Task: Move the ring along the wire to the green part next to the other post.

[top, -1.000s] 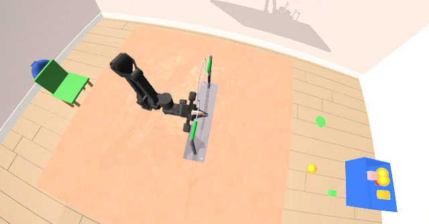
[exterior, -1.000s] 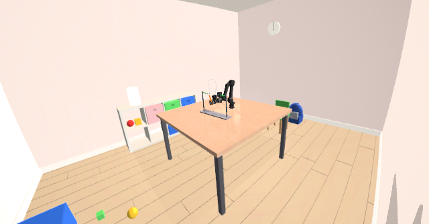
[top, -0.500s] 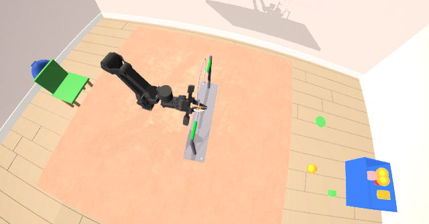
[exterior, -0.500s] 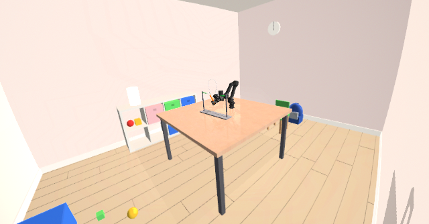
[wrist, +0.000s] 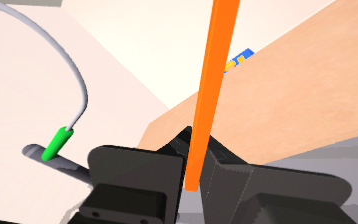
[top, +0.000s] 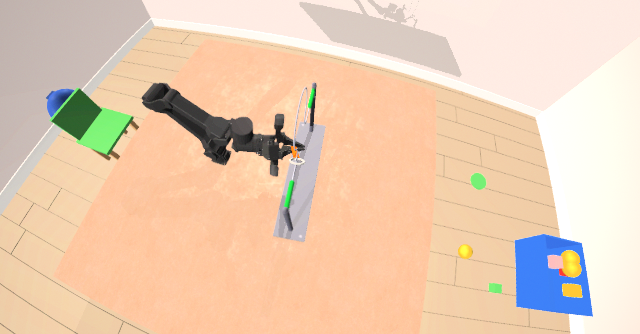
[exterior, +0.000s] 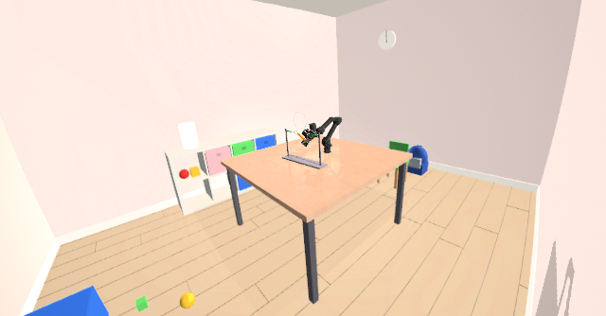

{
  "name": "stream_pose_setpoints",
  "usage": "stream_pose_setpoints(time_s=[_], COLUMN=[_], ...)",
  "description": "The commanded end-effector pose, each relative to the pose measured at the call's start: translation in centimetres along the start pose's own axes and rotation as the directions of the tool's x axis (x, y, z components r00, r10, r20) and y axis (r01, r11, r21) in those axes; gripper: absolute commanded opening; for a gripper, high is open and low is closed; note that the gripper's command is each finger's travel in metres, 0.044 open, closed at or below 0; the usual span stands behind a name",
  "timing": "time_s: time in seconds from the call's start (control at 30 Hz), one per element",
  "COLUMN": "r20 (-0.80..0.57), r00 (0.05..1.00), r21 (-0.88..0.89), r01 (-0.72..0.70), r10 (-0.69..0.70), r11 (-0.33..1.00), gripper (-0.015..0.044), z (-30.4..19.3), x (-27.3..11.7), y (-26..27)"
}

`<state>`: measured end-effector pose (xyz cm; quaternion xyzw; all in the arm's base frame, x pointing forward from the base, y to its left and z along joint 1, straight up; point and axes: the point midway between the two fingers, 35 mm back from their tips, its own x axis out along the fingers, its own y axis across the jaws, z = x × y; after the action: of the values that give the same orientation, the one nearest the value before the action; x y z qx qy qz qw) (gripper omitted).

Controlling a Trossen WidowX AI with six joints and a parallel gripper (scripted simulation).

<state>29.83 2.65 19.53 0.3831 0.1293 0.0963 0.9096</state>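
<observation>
Top view. Gripper (top: 300, 147) (wrist: 193, 131) clamped on the orange handle (top: 294, 152) (exterior: 301, 137) (wrist: 210, 95), presumably so the ring can be steered without the fingers nearing the wire. Ring (top: 294, 158) just past the handle, toward 6 o'clock; wire (top: 296, 124) (exterior: 294, 116) (wrist: 82, 80) appears to run through it. Contact with the grey: cannot tell. Ring lies between the green parts: near one (top: 289, 194) at 6 o'clock, the other (top: 311, 98) (wrist: 58, 143) at 12. Judgement: carry under way, the 12 o'clock end likely the goal.

Exterior view. Handle slants, upper end toward 10 o'clock, likely to turn the ring with the wire's climb. The wire's tall loop rises above the arm (exterior: 331, 122) (top: 190, 114); probably the hard stretch. Posts (exterior: 287, 143) (exterior: 320, 150) stand on a grey base (exterior: 303, 161) (top: 310, 159) on the table (exterior: 308, 184) (top: 370, 174).

Wrist view. Handle's end pinched between the pads, the rest running to 12, which leaves reach. Ring out of frame. Wire curves down at 10 to green beside a post; fingers could foul it on a wide swing.
</observation>
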Motion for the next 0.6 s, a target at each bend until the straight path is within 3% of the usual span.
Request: stream_pose_setpoints(time_s=[0.0,0.57], r20=[-0.041,-0.178], r00=[0.999,0.976], r21=[0.067,0.276], r01=[-0.028,-0.075], r10=[0.030,0.128], r11=[0.997,0.958], gripper=[-0.0150,-0.0150], z=[0.3,1.1], x=[-0.7,-2.7], y=[1.5,4.6])
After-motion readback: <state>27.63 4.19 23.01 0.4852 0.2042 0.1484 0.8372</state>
